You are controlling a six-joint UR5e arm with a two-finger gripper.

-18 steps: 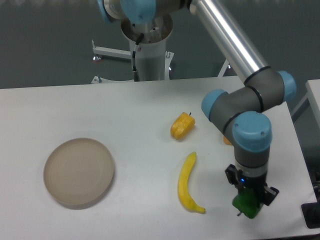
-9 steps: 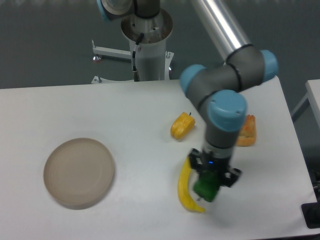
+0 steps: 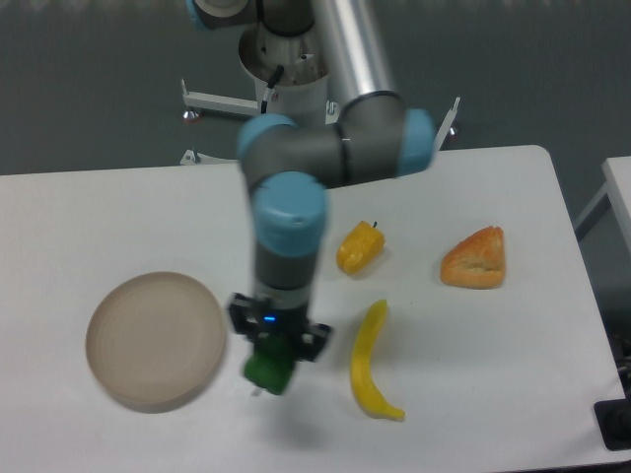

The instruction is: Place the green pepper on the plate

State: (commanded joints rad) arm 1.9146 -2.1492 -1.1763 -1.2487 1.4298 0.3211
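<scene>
Gripper point(image 3: 270, 361) pinches the green pepper point(image 3: 267, 370), held above the white table point(image 3: 118, 217) just right of the plate point(image 3: 155, 339), not over it. Banana point(image 3: 370, 362) lies to the right; yellow pepper point(image 3: 360, 247) and orange pastry wedge point(image 3: 475, 260) sit farther back.

Silver tube arm, grey joints, blue caps, black tool point(image 3: 272, 347).

Clamped in the two-finger pincer point(image 3: 270, 367): the small lumpy green pepper point(image 3: 267, 371). Just left of the pincer, on the white table point(image 3: 118, 217): the round flat beige plate point(image 3: 155, 340). Right of it: curved yellow banana point(image 3: 371, 362). Behind and to the right: yellow-orange pepper point(image 3: 359, 247); farther right, orange wedge-shaped bread piece point(image 3: 476, 260).
</scene>
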